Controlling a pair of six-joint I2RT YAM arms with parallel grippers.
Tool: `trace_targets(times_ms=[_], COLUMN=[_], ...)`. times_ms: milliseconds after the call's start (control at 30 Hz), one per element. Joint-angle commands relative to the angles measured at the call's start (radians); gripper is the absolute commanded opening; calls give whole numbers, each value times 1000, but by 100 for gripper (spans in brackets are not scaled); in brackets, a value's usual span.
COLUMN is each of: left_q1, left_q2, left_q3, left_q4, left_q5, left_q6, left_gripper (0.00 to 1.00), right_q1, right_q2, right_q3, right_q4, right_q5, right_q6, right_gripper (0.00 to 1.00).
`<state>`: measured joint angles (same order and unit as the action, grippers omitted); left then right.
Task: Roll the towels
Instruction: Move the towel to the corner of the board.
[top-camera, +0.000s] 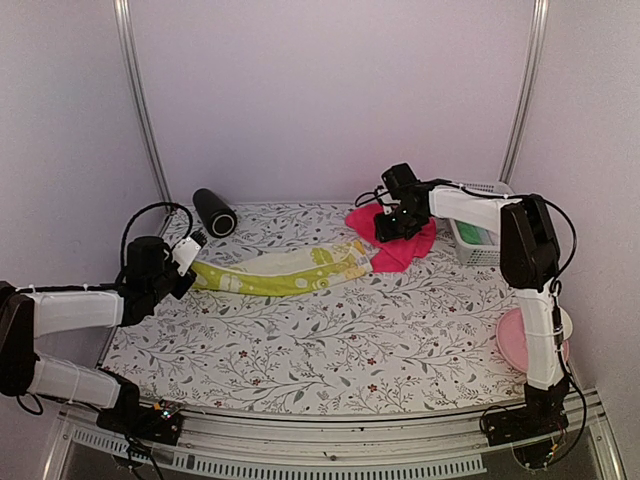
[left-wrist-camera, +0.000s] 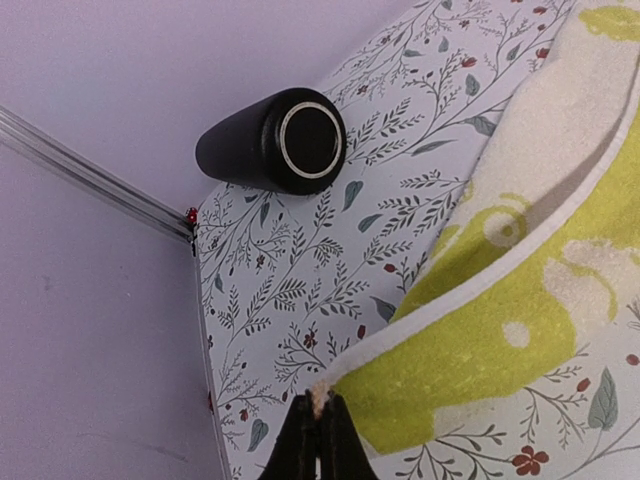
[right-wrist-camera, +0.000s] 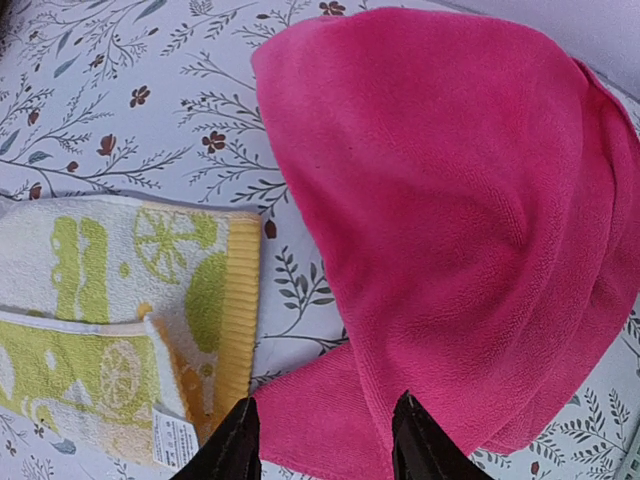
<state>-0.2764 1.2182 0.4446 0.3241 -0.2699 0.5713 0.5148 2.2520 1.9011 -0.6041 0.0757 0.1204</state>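
A yellow-green and cream patterned towel (top-camera: 280, 272) lies stretched across the middle of the table, partly folded lengthwise. My left gripper (top-camera: 190, 256) is at its left end. In the left wrist view this gripper (left-wrist-camera: 320, 412) is shut on the towel's (left-wrist-camera: 520, 330) corner. A hot pink towel (top-camera: 405, 255) lies crumpled at the back right. My right gripper (top-camera: 390, 230) hovers over its left part. In the right wrist view that gripper (right-wrist-camera: 325, 440) is open, its fingers apart above the pink towel (right-wrist-camera: 450, 200), beside the patterned towel's yellow-edged end (right-wrist-camera: 120, 290).
A black cylinder (top-camera: 213, 212) lies at the back left, close to the wall. A white basket (top-camera: 478, 248) with something green inside stands at the back right. A pink plate (top-camera: 515, 345) sits by the right arm's base. The table's left edge (left-wrist-camera: 205, 330) runs near my left gripper.
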Motion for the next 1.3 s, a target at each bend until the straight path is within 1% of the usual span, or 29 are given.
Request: trace_targets(times_ms=[0, 200, 333, 433, 533, 633, 700, 767, 800, 867, 933, 967, 1033, 1133, 1167, 1267], left_q1=[9, 8, 8, 8, 7, 6, 7, 7, 6, 5, 5, 6, 4, 5, 2, 3], left_q2=[-6, -5, -5, -5, -5, -4, -3, -1, -1, -2, -5, -5, -9, -12, -14, -18], left_q3=[10, 8, 8, 7, 7, 7, 8, 8, 8, 8, 7, 6, 5, 3, 2, 1], left_q4=[13, 19, 19, 19, 19, 20, 21, 22, 21, 20, 19, 19, 19, 16, 15, 15], left_q5=[8, 6, 5, 5, 4, 3, 3, 2, 2, 1, 2, 4, 8, 15, 18, 24], left_q6=[-14, -13, -14, -14, -15, -16, -16, -17, -16, -16, -16, -15, -14, -14, -14, -14], left_gripper=[0, 0, 0, 0, 0, 0, 0, 0, 0, 0, 0, 0, 0, 0, 0, 0], right_q1=[-35, -80, -97, -104, -107, -116, -118, -119, -118, -110, -87, -74, -58, -42, -38, -17], right_q2=[45, 87, 147, 187, 248, 305, 327, 318, 299, 230, 139, 89, 20, -7, -4, 29], right_q3=[-25, -47, -37, 1, 75, 154, 200, 226, 230, 205, 141, 112, 83, 72, 74, 98], right_q4=[12, 15, 15, 1, -29, -38, -32, -14, 0, 29, 84, 101, 102, 81, 75, 57], right_q5=[-46, -60, 17, 123, 307, 479, 561, 606, 594, 510, 386, 289, 162, -89, -151, -261], right_q6=[47, 56, 47, 28, 7, -22, -34, -44, -46, -39, -35, -34, -15, 14, 21, 25], right_gripper=[42, 41, 41, 40, 41, 44, 46, 49, 49, 49, 49, 50, 51, 51, 51, 51])
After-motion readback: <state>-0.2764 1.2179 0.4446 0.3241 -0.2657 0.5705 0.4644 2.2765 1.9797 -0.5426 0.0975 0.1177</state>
